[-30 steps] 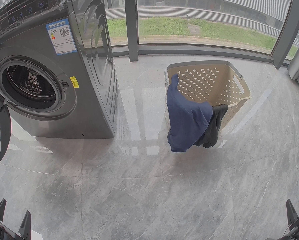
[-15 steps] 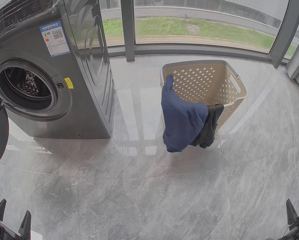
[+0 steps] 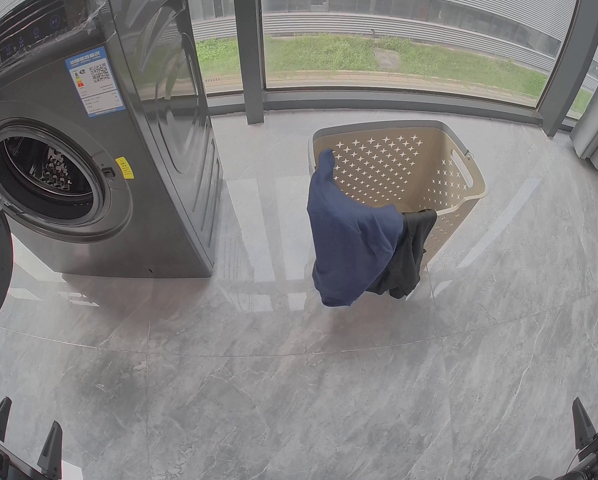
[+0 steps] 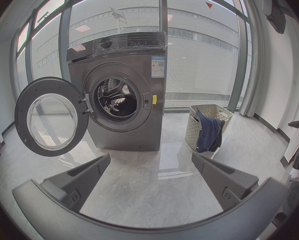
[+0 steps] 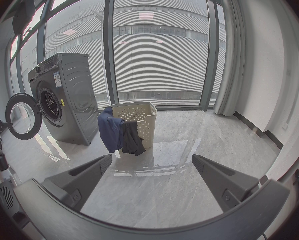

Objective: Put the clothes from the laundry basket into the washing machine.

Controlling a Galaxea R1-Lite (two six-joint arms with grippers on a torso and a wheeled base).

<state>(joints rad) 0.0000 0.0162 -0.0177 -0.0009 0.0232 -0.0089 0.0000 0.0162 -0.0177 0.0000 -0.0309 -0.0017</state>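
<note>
The room in the head view is sliding sideways against the earlier pictures, so it is the robot that is rolling to the right. The basket (image 3: 392, 125), the clothes and the washing machine (image 3: 99, 168) are keeping their places against one another. The basket is standing on the grey floor (image 3: 299, 381), and the washing machine is sitting well to the basket's left with its round door (image 4: 51, 115) hanging wide open. A blue garment (image 3: 349, 241) is draping over the basket's near rim and dangling down the outside wall almost to the floor. A dark garment (image 3: 405, 255) is hanging over the same rim, touching the blue one on its right. The left gripper (image 3: 29, 416) and the right gripper (image 3: 595, 395) are both waiting well short of the basket, each with its fingers spread wide and nothing between them.

No garment is being lifted yet, so the task is looking to be at its start. The two garments are overlapping, so a pinch on one is likely to be dragging the other off the rim onto the floor. The basket is looking light, so a sideways tug could be tipping or sliding it. A long garment may be trailing on the floor on the way from the basket to the machine, and the open door is standing where the left arm could be clipping it
</note>
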